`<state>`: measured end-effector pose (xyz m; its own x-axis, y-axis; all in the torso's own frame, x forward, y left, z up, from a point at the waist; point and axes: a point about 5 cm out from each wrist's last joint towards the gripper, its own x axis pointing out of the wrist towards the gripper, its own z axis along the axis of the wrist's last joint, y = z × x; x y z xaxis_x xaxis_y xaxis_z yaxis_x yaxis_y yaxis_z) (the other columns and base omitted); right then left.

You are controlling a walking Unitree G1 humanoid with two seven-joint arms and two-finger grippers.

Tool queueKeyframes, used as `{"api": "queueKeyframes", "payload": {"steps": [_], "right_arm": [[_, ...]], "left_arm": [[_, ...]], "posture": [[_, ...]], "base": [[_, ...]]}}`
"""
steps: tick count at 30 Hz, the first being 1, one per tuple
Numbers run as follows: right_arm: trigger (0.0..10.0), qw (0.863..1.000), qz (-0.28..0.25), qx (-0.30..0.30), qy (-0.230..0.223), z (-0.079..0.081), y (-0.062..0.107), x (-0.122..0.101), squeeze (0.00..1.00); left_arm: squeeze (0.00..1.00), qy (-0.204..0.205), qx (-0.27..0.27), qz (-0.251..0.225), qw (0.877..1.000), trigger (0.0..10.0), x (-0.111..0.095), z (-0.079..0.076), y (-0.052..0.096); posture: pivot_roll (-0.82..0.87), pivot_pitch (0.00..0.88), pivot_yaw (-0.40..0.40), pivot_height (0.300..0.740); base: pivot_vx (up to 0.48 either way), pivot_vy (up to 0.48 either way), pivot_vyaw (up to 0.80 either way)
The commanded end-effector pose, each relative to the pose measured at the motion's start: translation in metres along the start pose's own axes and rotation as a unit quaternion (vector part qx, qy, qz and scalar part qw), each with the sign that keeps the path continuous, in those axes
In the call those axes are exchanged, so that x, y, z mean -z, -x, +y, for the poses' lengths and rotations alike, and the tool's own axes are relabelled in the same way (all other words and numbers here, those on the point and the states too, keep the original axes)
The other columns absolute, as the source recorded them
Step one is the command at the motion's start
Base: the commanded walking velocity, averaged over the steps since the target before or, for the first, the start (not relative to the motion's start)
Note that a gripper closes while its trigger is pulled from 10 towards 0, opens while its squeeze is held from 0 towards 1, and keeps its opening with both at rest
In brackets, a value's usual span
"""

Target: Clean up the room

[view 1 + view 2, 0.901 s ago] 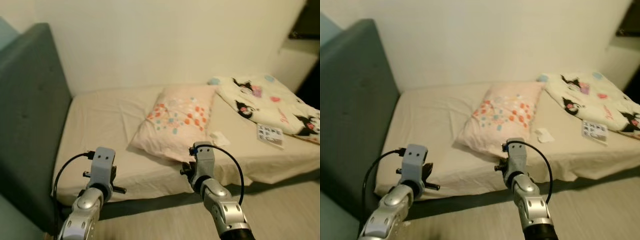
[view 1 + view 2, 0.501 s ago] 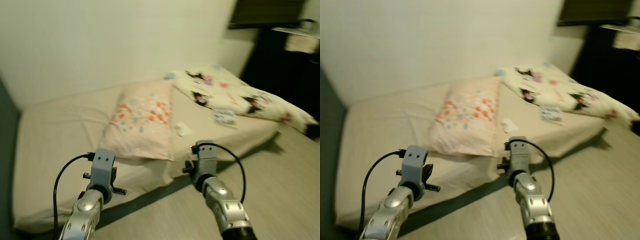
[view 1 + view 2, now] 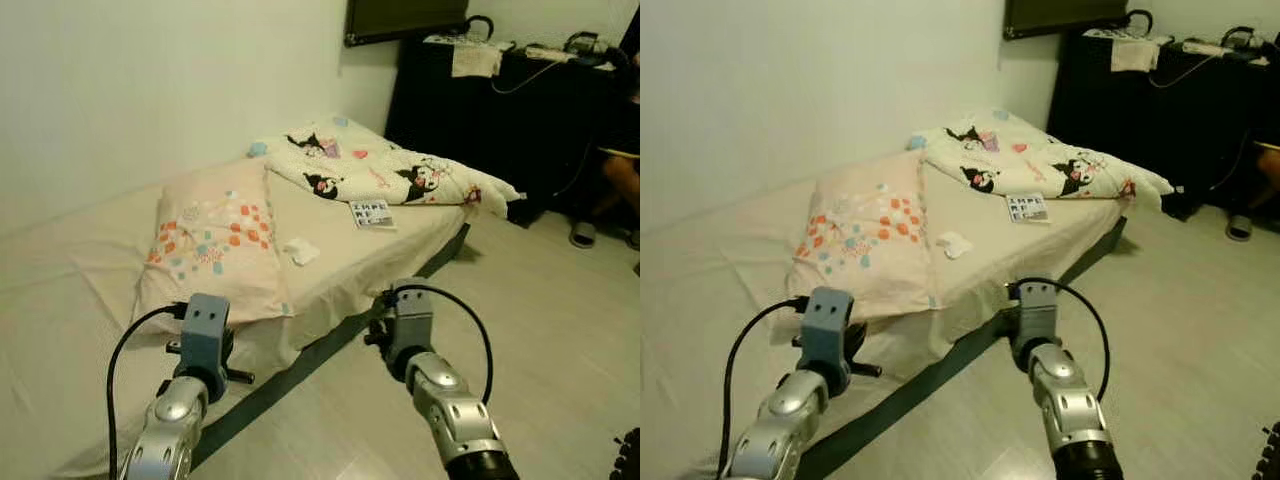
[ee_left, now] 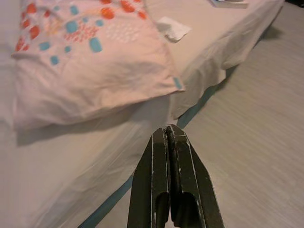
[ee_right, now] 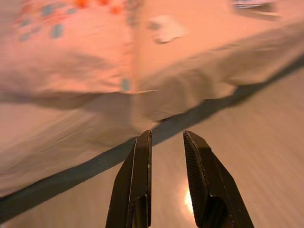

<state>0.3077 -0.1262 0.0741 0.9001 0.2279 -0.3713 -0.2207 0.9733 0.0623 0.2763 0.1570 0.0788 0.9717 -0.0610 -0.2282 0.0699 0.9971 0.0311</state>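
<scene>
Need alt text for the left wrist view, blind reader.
The left end effector, its two black fingers pressed together, hangs over the grey floor by the edge of a bed. On the bed lie a pink pillow with orange and blue spots and, beyond it, a small crumpled white tissue.

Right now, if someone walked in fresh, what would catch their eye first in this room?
Probably the bed along the wall, with a pink pillow dotted in orange and blue lying on it. Past the pillow, a rumpled cartoon-print blanket is heaped at the bed's far end, with a small white scrap and a printed book lying on the sheet between them. Nearer, the left claw is shut and the right claw open, both empty, by the bed's edge.
</scene>
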Motion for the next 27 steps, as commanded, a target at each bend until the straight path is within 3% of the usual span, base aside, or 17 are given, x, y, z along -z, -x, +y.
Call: {"api": "queueKeyframes", "payload": {"steps": [1, 6, 16, 22, 27], "right_arm": [[10.0, 1.0, -0.007, -0.008, 0.004, 0.0026, -0.0015, -0.0028, 0.0], [10.0, 1.0, -0.007, -0.007, 0.01, 0.0027, -0.0016, -0.0032, 0.0], [10.0, 1.0, -0.004, -0.006, 0.014, 0.0023, -0.0019, -0.0012, 0.0], [10.0, 0.999, 0.003, -0.02, 0.041, 0.0057, -0.0012, 0.0008, 0.0], [10.0, 0.997, 0.01, -0.039, 0.06, 0.0095, 0.0, 0.0039, 0.0]], "left_arm": [[0.0, 0.014, -0.005, -0.013, 1.0, 10.0, -0.003, 0.002, 0.0017], [0.0, 0.027, 0.002, -0.025, 0.999, 10.0, -0.0067, 0.0006, 0.0015], [0.0, 0.03, 0.01, -0.027, 0.999, 10.0, -0.0069, -0.0028, 0.0023], [0.0, 0.03, 0.009, -0.028, 0.999, 10.0, -0.0071, -0.0016, 0.0034], [0.0, 0.03, 0.008, -0.029, 0.999, 10.0, -0.0075, -0.0012, 0.003]], "posture": [[-0.08, 0.057, -0.021, 0.729], [-0.08, 0.057, -0.021, 0.729], [-0.08, 0.063, -0.027, 0.729], [-0.08, 0.063, -0.027, 0.729], [-0.08, 0.067, -0.033, 0.729]], "base": [[0.0, 0.0, 0.0], [0.0, 0.0, 0.0], [0.344, 0.0, 0.0], [0.393, 0.0, 0.0], [0.388, 0.0, 0.8]]}}
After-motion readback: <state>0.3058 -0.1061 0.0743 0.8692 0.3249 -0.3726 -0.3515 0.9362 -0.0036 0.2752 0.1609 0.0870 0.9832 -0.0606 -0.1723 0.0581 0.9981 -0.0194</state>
